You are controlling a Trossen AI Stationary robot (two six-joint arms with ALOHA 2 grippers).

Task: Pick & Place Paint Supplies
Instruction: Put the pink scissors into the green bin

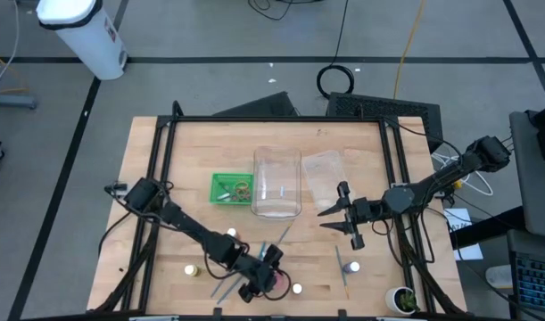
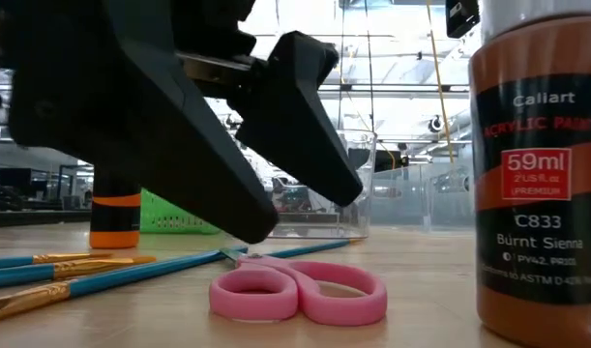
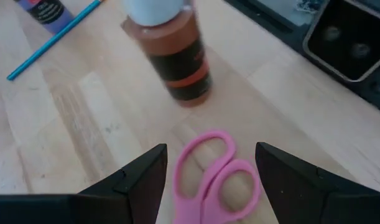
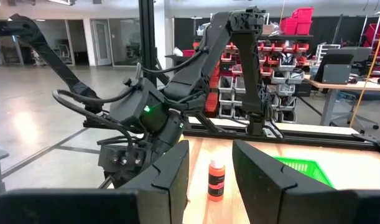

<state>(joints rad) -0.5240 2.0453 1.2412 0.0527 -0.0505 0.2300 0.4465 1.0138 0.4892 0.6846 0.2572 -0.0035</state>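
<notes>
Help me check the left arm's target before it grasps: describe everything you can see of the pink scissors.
The pink scissors are small, with two glossy, plastic-looking oval handle loops. They lie flat on the wooden table near its front edge; the blades are hard to make out. The left gripper hangs just above, its open fingers on either side of the handles without touching. A brown paint bottle stands close beyond them, apart, and blue brushes lie alongside.

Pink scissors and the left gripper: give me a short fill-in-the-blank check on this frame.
1. The left gripper hovers with its fingers ____ over the pink scissors.
2. The scissors lie flat on the ____.
3. The brown paint bottle beside them stands ____.
4. The basket is ____ in colour.

Missing: open; table; upright; green
</notes>
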